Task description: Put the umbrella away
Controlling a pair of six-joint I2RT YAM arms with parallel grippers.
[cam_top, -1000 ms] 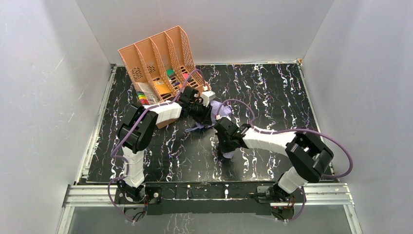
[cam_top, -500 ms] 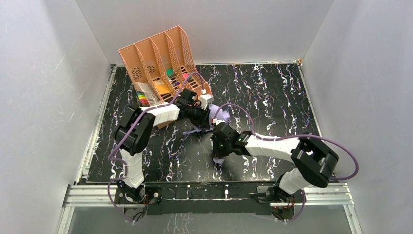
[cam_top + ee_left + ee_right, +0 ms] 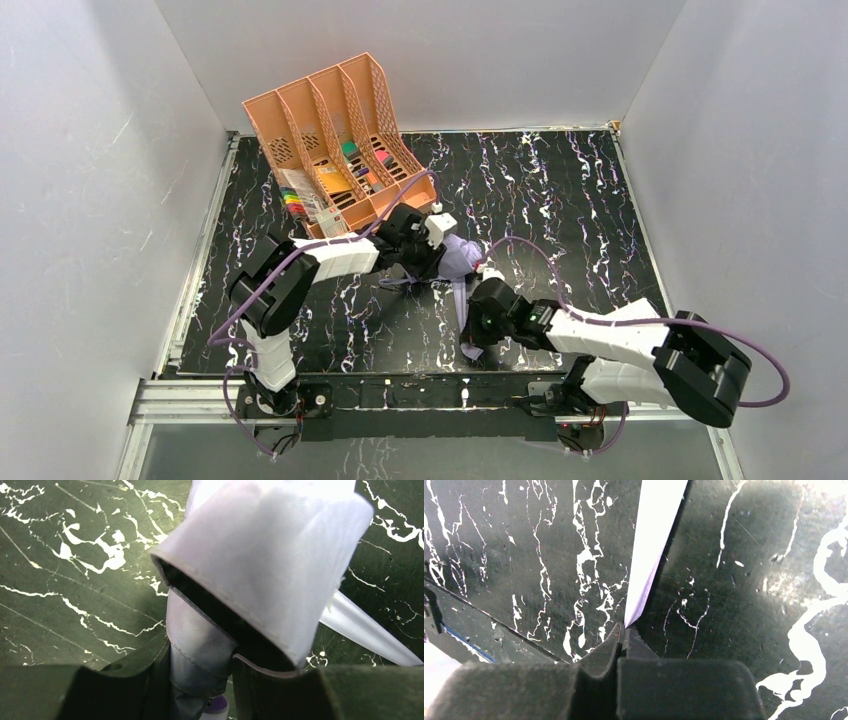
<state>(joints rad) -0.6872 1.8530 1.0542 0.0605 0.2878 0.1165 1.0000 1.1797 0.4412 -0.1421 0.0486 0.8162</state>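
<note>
Forearms of both arms are laid low over the table (image 3: pixel 560 200). The left arm is bent sharply at its elbow near the left side, and its white forearm is carried rightward to mid-table, where the left gripper (image 3: pixel 436 262) is set against the umbrella (image 3: pixel 460 258). The right arm is folded back at the near right corner. Its forearm is stretched leftward close to the tabletop, so that the right gripper (image 3: pixel 474 340) is placed nearer the front edge than the left one.

In the left wrist view, a fold of pale lavender fabric (image 3: pixel 200 645) is seen clamped between the dark fingers (image 3: pixel 125 690), the jaws being narrowed on it but not brought fully together. A hemmed, open mouth of fabric is spread beyond them. The bundle is found at mid-table, near the front corner of the peach file organiser (image 3: pixel 330 130). From it the strap (image 3: pixel 461 300) is stretched straight toward the near edge. In the right wrist view its narrowing end is pinched between the right fingers (image 3: pixel 599 652), whose jaws are pressed together on it.

The tabletop is black with white marble veining and is enclosed by plain white walls (image 3: pixel 100 200). An aluminium rail (image 3: pixel 420 395) is run along the near edge, where the bases are bolted.
</note>
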